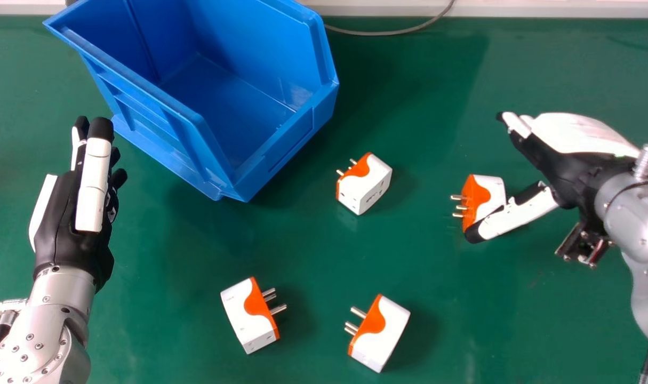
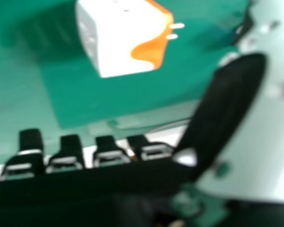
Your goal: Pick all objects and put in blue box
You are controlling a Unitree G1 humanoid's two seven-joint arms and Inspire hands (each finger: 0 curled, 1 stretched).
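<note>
Box point(image 1: 289, 146) at 10 o'clock on table point(image 1: 185, 277). Plug 1 point(image 1: 367, 184) sits just off centre toward 3 o'clock; plug 2 point(image 1: 492, 192) farther out at 3, pins toward 9. Plug 3 point(image 1: 245, 317) at 7, plug 4 point(image 1: 383, 333) at 5. Right hand point(image 1: 556, 154) at 3, released, fingers extended; thumb overlaps plug 2's near corner, contact unclear. Left hand point(image 1: 68, 224) at 9, fingers straight, released.

Plug adapters point(image 1: 374, 181), white and orange, with metal pins, four; blue box point(image 1: 286, 154), open-topped, with ribbed side, one; grey cable point(image 1: 388, 33), thin, one; green tabletop point(image 1: 169, 245), one.
</note>
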